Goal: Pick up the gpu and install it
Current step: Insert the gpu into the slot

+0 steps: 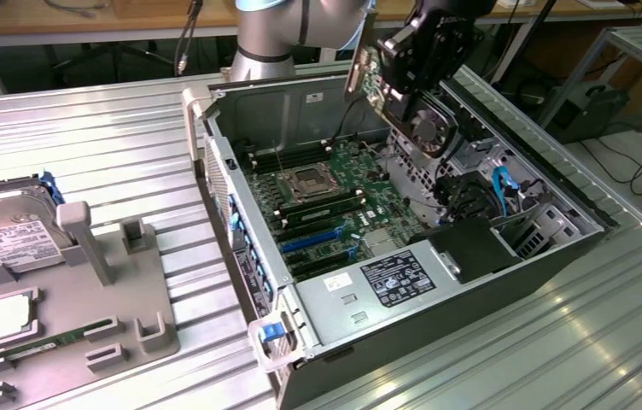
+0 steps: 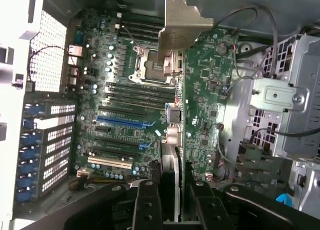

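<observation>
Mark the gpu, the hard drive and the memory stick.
gpu (image 1: 433, 126): exterior view, on its fan face.
hard drive (image 1: 8, 237): exterior view, on its white label.
memory stick (image 1: 59, 340): exterior view, on the middle of its green board.

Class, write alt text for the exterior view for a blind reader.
The gripper holds the gpu over an open computer case, its motherboard exposed. At the exterior view's left, a grey holder carries a hard drive and a memory stick.

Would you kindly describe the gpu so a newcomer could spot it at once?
Find the open computer case. Above its motherboard, the fingers hold the gpu: a dark tilted card with a silver end bracket, hanging in air while the memory sticks sit slotted.
</observation>
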`<action>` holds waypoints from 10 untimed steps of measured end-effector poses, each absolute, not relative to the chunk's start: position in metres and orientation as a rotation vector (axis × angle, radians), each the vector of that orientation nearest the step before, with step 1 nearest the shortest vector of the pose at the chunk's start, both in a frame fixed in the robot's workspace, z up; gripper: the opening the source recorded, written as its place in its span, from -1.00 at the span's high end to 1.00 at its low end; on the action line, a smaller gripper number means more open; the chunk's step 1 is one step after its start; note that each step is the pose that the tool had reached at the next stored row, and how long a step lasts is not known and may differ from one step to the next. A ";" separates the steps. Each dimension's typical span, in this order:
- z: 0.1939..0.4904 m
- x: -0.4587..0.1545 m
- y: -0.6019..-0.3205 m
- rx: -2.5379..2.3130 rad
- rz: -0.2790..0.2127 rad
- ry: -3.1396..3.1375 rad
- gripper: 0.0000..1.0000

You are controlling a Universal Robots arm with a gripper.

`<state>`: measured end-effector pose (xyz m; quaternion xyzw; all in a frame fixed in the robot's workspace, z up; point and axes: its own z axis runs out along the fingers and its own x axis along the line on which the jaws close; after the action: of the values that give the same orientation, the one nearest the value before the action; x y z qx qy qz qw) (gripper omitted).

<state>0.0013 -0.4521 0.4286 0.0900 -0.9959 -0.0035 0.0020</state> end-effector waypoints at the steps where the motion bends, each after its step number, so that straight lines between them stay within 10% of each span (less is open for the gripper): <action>1: 0.429 0.001 -0.452 0.301 -0.011 -3.123 0.45; 10: 0.429 0.001 -0.452 0.561 -0.010 -3.086 0.45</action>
<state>0.0012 -0.4521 0.4286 0.1789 -0.9839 -0.0033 0.0023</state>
